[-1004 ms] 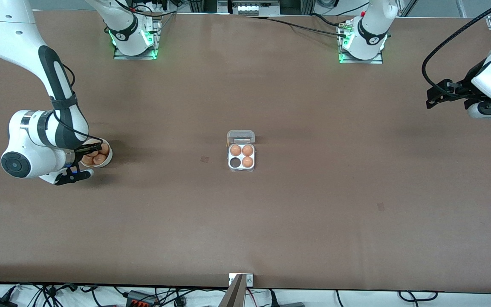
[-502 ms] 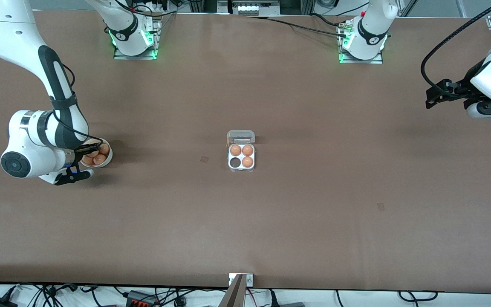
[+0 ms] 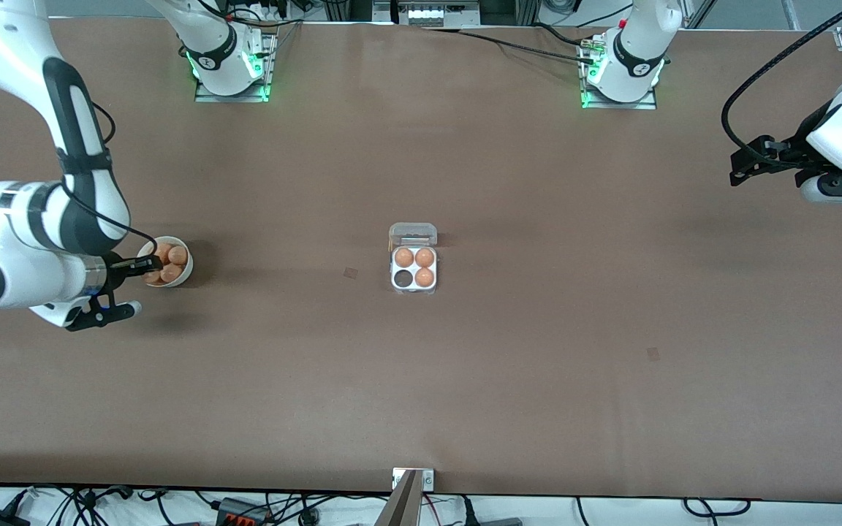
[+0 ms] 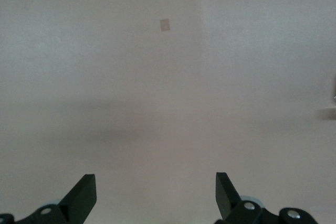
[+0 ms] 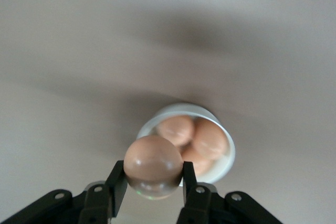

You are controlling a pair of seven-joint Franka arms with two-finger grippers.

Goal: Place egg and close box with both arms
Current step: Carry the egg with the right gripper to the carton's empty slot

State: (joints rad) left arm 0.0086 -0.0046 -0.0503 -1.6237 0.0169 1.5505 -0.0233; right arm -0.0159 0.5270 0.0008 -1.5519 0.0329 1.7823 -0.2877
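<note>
Right gripper (image 5: 154,182): you have it up over the bowl's edge at the right arm's end of the surface (image 3: 538,365). Its fingers (image 5: 118,179) pinch a brown egg (image 5: 153,166) from both sides.
Bowl (image 3: 183,272): you see a small white round bowl with four brown eggs left inside, below the held egg in the right wrist view.
Box (image 3: 414,269): it sits mid-surface, well apart from both grippers. Its clear lid (image 3: 413,234) stands open on the edge farther from the front camera. Three cells of the white tray hold brown eggs. The cell nearer the front camera, toward the right arm's end, shows dark and unfilled.
Left gripper (image 4: 156,195): your left arm waits at its own end of the surface, high over bare brown surface, fingers (image 4: 84,195) spread wide with nothing between them.
</note>
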